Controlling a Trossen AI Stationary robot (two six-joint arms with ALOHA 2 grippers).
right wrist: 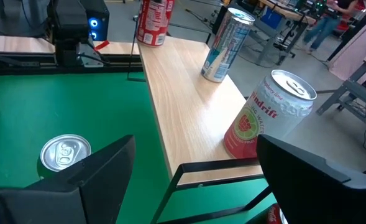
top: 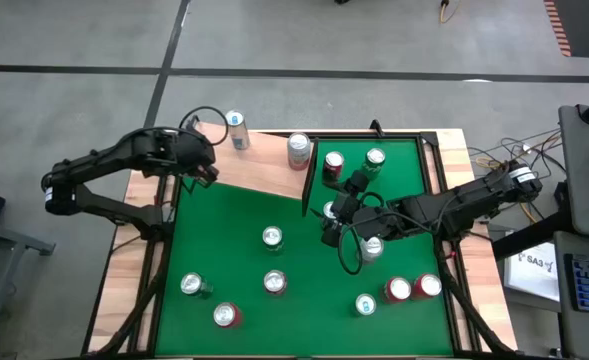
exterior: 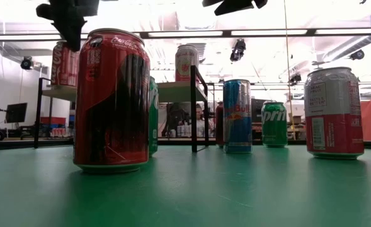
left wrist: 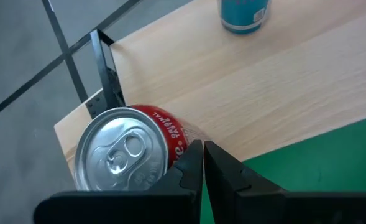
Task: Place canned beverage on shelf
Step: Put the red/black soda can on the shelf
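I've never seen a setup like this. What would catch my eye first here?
Probably the many drink cans standing about the green table, with a big red cola can looming closest in the low view. Next, the pale wooden shelf at the far edge, already carrying three cans. The left hand, shut, sits beside a red can on the shelf's end, while the right hand, open, hangs over the table's middle.

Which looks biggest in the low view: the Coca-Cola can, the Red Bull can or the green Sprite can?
1. Coca-Cola can, biggest, but it stands nearest the camera.
2. Red Bull can.
3. Sprite can, smallest, and it stands farther back, so true sizes stay unsure.
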